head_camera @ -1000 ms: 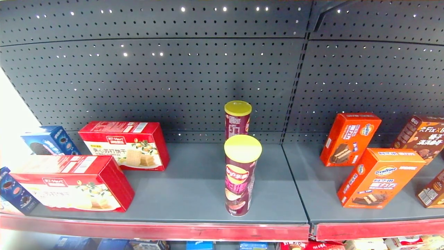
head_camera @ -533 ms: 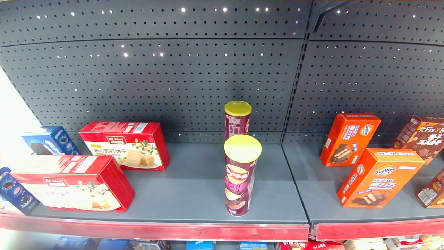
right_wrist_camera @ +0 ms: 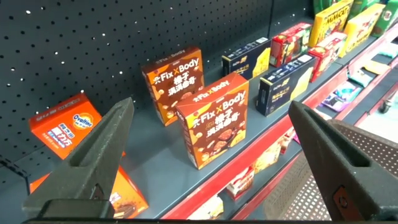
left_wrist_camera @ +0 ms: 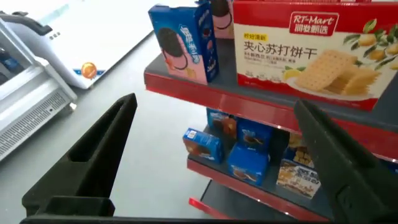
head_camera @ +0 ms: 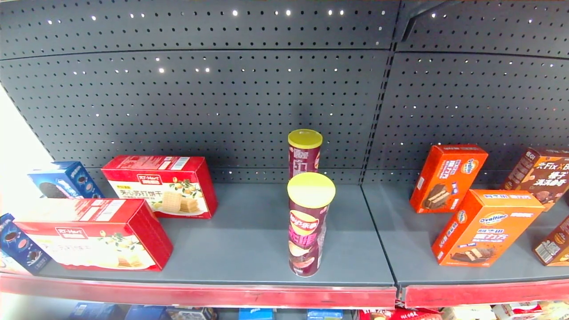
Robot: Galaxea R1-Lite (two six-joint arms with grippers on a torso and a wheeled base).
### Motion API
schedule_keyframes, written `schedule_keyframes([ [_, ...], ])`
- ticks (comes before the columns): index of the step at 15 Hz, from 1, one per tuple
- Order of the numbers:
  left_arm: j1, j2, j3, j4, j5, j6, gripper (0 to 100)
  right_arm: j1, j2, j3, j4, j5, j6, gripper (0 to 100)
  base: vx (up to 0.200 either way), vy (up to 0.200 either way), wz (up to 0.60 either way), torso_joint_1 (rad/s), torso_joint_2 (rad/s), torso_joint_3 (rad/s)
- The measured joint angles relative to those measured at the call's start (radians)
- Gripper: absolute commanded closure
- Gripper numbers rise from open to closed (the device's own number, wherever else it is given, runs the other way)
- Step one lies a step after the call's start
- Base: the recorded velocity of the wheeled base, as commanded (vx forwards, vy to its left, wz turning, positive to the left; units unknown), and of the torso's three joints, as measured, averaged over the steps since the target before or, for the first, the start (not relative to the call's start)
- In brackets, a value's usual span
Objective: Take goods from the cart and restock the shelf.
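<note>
In the head view, the grey metal shelf (head_camera: 249,240) with its red front lip carries a tall maroon crisp tube with a yellow lid (head_camera: 308,224). It stands upright near the front edge, with a second maroon tube (head_camera: 304,153) right behind it against the perforated back panel. Two red cracker boxes (head_camera: 95,235) sit toward the shelf's left end, and orange wafer boxes (head_camera: 486,226) lie on the adjoining deck to the right. Nothing here has shifted over the last second, so you are likely between placements, with the next item still to be fetched from the cart. In the left wrist view, your left gripper (left_wrist_camera: 214,104) has its black fingers spread wide with nothing between them. Beyond it is the shelf's left end and a blue biscuit box (left_wrist_camera: 186,43). In the right wrist view, your right gripper (right_wrist_camera: 211,106) is likewise wide and empty, facing brown-and-orange snack boxes (right_wrist_camera: 214,124) on the right-hand deck.
</note>
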Motion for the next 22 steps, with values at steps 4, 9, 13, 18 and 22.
schedule_keyframes([
  [4,0.012,0.346,-0.155,-0.062,-0.132,-0.054,0,0.0,-0.005,-0.005,-0.009,0.0,0.002,0,0.0,0.0,0.0,0.0,0.0,0.0],
  [9,0.255,0.684,-0.175,-0.377,-0.147,0.072,0,-0.006,-0.078,0.001,0.002,0.0,-0.001,0,0.0,0.0,0.0,0.0,0.0,0.0],
  [13,0.27,0.829,-0.099,-0.771,-0.16,0.063,0,-0.007,-0.136,0.006,0.004,0.0,-0.021,0,0.0,0.0,0.0,0.0,0.0,0.0],
  [18,0.187,0.673,0.058,-0.815,-0.291,-0.085,0,-0.023,-0.159,0.009,0.004,0.0,-0.024,0,0.0,0.0,0.0,0.0,0.0,0.0],
  [22,0.161,0.391,0.221,-0.714,-0.351,-0.139,0,-0.024,-0.16,0.018,0.003,0.0,-0.024,0,0.0,0.0,0.0,0.0,0.0,0.0],
])
